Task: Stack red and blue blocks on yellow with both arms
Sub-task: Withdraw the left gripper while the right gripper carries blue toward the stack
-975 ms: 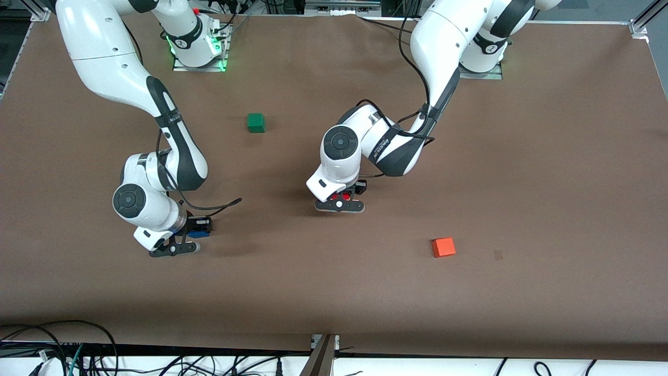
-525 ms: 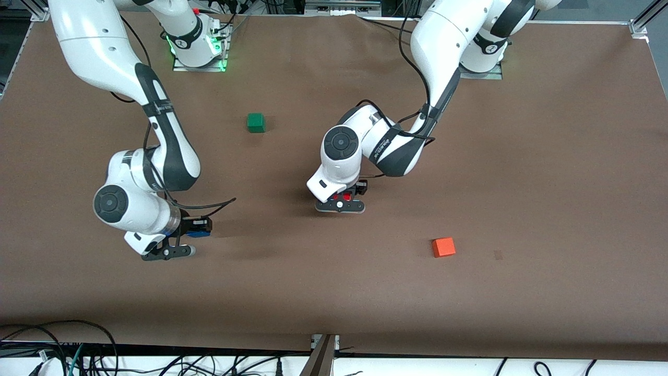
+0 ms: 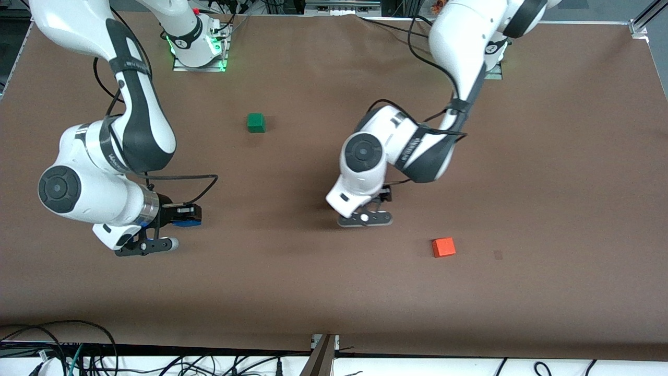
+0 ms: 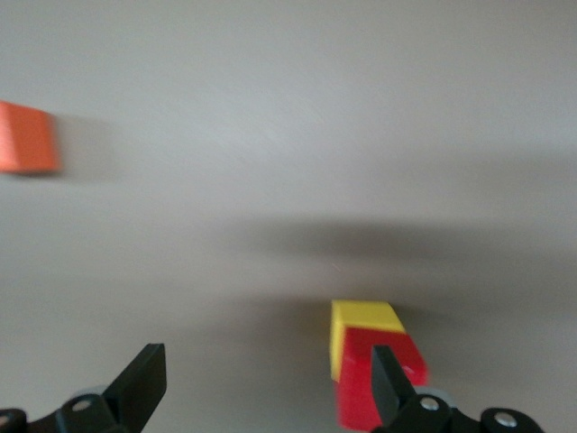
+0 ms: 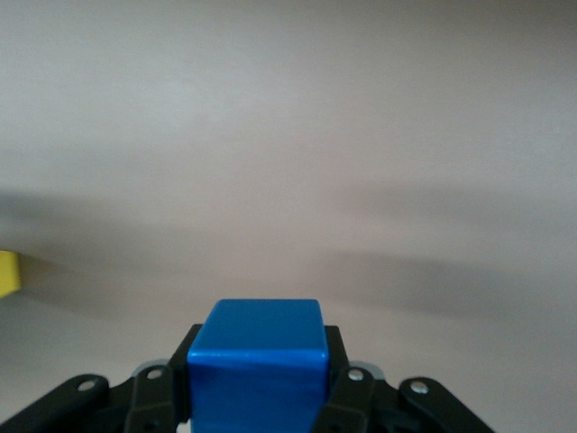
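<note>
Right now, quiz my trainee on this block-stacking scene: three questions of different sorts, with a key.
1. True or false: the right pincer is shut on the small bright blue cube.
2. Multiple choice: in the left wrist view, the small deep red cube sits on which block? A) a green cube B) the small bright yellow cube C) an orange cube
3. Fill in the blank: the left pincer, over the table beside that stack, has its jaws ____.

Key: 1 true; 2 B; 3 open.
</note>
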